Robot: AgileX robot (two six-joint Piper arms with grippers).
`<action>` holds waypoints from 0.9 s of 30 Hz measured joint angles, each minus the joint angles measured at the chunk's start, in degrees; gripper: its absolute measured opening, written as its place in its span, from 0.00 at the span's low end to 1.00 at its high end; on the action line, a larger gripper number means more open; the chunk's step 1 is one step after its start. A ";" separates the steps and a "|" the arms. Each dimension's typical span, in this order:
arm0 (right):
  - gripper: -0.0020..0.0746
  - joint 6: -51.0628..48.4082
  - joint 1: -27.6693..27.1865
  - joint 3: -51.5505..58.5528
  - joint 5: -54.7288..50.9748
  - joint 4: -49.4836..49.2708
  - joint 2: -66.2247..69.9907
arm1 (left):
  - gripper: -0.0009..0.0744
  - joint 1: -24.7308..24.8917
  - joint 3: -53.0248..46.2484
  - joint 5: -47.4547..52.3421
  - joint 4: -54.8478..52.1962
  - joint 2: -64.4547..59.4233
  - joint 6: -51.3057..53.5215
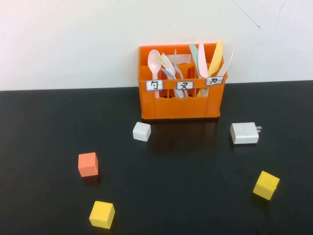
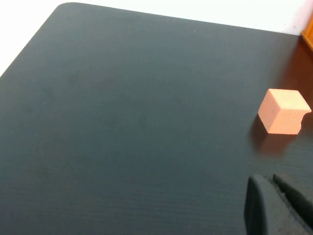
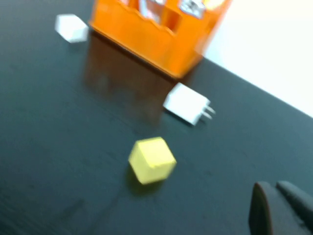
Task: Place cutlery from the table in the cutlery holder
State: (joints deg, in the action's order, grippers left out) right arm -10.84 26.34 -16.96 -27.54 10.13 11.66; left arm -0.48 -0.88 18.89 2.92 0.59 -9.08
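The orange cutlery holder stands at the back of the black table; a corner of it also shows in the right wrist view. A pale pink spoon stands upright in its left compartment. A light grey fork stands in the middle one. Pastel knives fill the right one. No cutlery lies on the tabletop. Neither arm shows in the high view. My left gripper is shut and empty, near a salmon cube. My right gripper is shut and empty, near a yellow cube.
A white cube sits in front of the holder's left corner, and a white charger block to its front right. A salmon cube and a yellow cube lie front left, another yellow cube front right.
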 joint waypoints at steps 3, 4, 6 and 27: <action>0.02 0.00 -4.17 1.65 1.04 0.00 0.00 | 0.01 0.00 0.00 0.00 0.00 0.00 0.00; 0.02 0.00 -5.86 2.44 1.94 0.00 0.00 | 0.01 0.00 0.00 0.00 0.00 0.00 0.00; 0.02 0.00 -9.00 4.09 3.84 -0.28 -0.12 | 0.01 0.00 0.00 0.00 0.00 0.00 0.00; 0.02 0.87 -25.85 17.93 7.41 -4.47 -12.31 | 0.01 0.00 0.00 0.00 0.15 0.00 0.00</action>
State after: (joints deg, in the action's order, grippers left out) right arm -9.97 0.50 0.98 -20.12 5.65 -0.65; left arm -0.48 -0.88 18.89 3.06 0.59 -9.08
